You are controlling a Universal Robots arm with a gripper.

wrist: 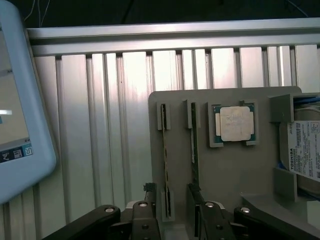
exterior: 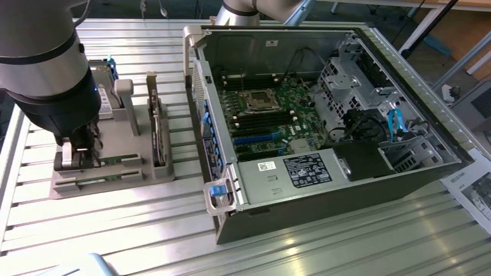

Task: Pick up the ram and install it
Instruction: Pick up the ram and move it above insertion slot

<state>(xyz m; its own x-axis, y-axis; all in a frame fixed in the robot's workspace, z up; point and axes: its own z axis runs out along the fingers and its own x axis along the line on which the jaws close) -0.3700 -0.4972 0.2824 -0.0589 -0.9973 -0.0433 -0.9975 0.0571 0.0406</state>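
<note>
Two thin green ram sticks stand on edge in parallel slots of a grey fixture (wrist: 230,170). One ram stick (wrist: 164,150) runs near the fixture's edge, the other (wrist: 194,145) beside it. My gripper (wrist: 174,212) is open just above them. Its dark fingers (wrist: 145,217) straddle the stick near the edge, and the far finger sits over the second slot. In the exterior view the gripper (exterior: 75,158) hangs low over the fixture's left end, with a green ram stick (exterior: 117,159) showing beside it. Nothing is held.
A square silver processor (wrist: 235,123) and a hard drive (wrist: 305,150) sit in the same fixture. An upright dark card (exterior: 157,135) stands at its right side. The open computer case (exterior: 399,172) with its motherboard (exterior: 261,115) lies to the exterior view's right on the slatted metal table (exterior: 123,230).
</note>
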